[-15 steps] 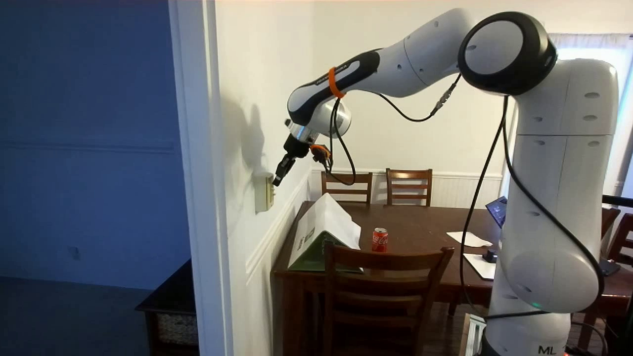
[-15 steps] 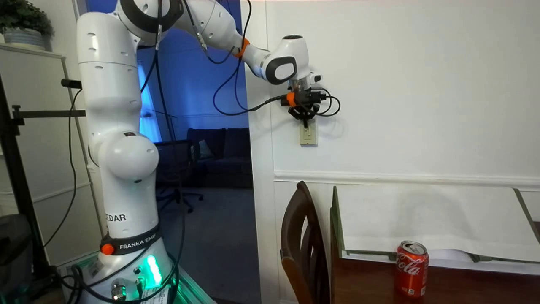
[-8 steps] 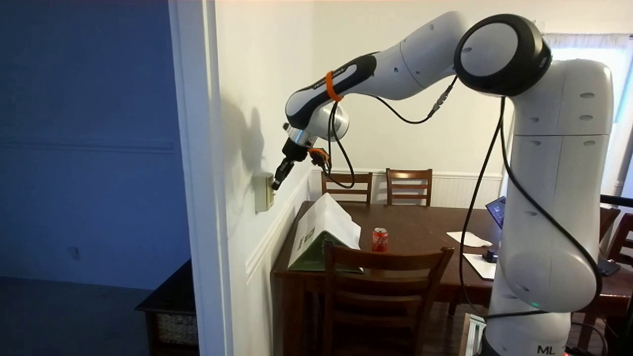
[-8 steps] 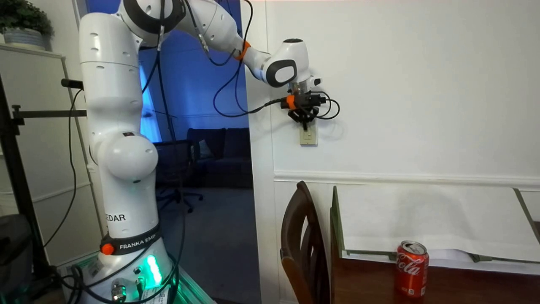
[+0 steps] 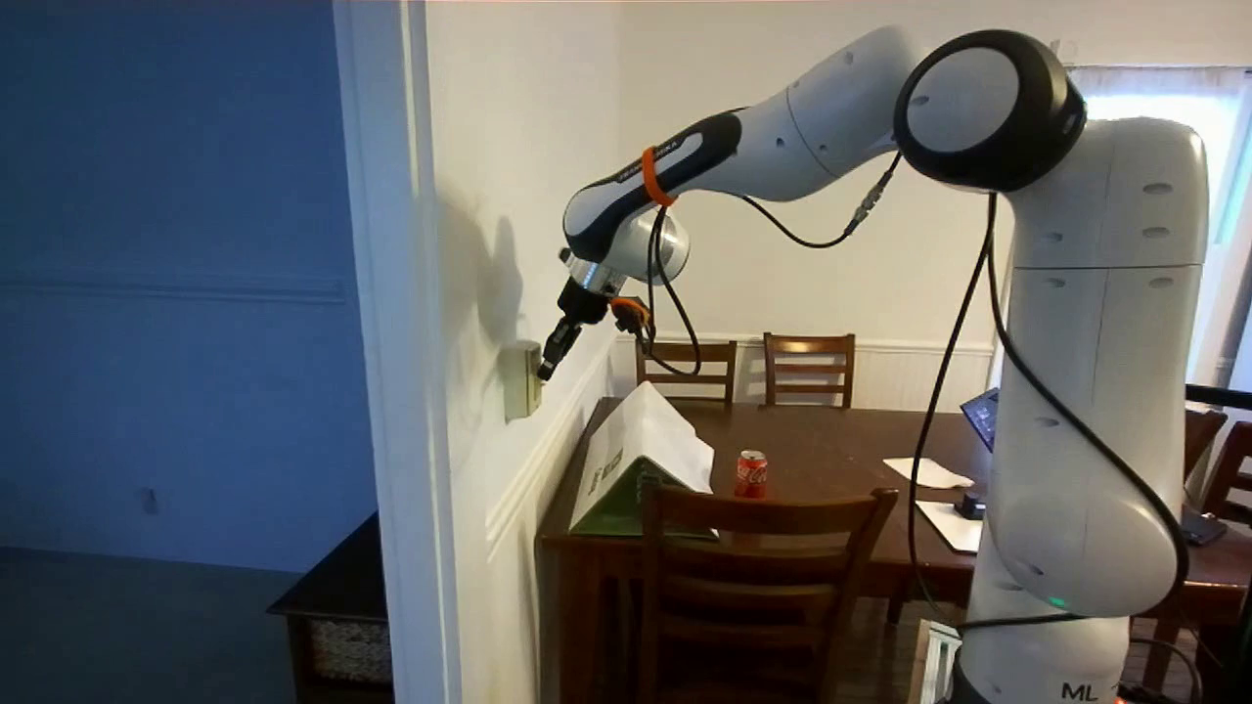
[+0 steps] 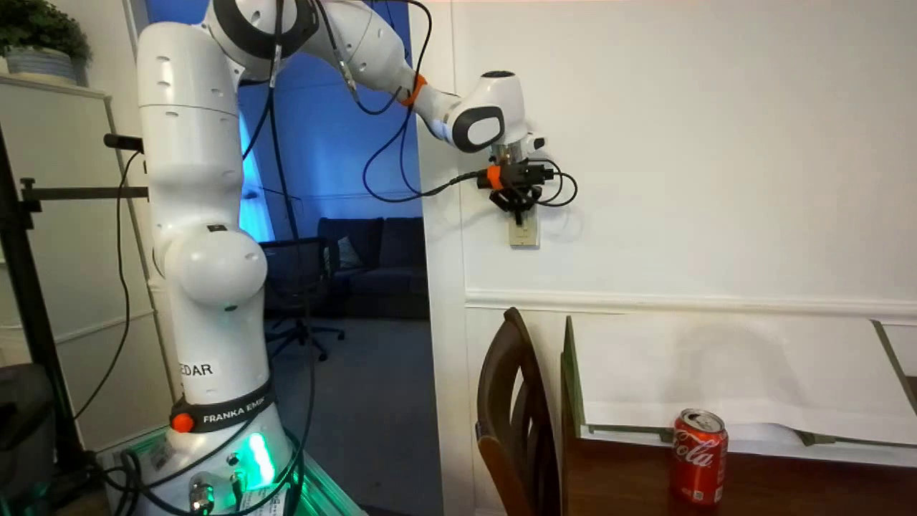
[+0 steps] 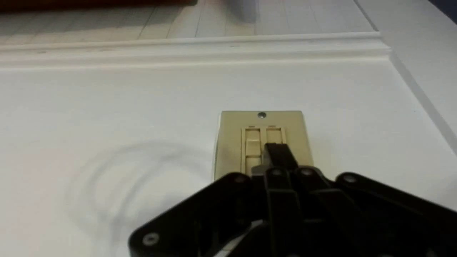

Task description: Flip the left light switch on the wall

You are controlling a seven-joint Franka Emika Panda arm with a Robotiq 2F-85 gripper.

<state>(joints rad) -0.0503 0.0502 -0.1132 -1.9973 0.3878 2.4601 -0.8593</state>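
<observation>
The cream switch plate [image 6: 525, 238] is on the white wall [image 6: 680, 179]; it also shows edge-on in an exterior view [image 5: 519, 383]. The wrist view stands upside down and shows the plate [image 7: 229, 142] with two slots side by side. The left light switch is in the slot [image 7: 274, 134] on the right of that view; its toggle is hidden behind my fingertips. The toggle of the other switch [image 7: 253, 147] shows beside them. My gripper [image 7: 280, 151] is shut and empty, its tips at the plate's face; I cannot tell if they touch. It shows in both exterior views [image 5: 546, 372] [image 6: 519, 219].
The doorway trim [image 6: 445, 287] stands left of the plate. Below are the wainscot rail [image 6: 680, 304], a wooden chair [image 6: 519, 401], a propped white board [image 6: 745, 373] and a red can [image 6: 700, 459] on the dark table [image 5: 812, 440]. Cables loop around the wrist.
My gripper has moved a little downward along the plate, with the arm lowering slightly. The fingers stay shut.
</observation>
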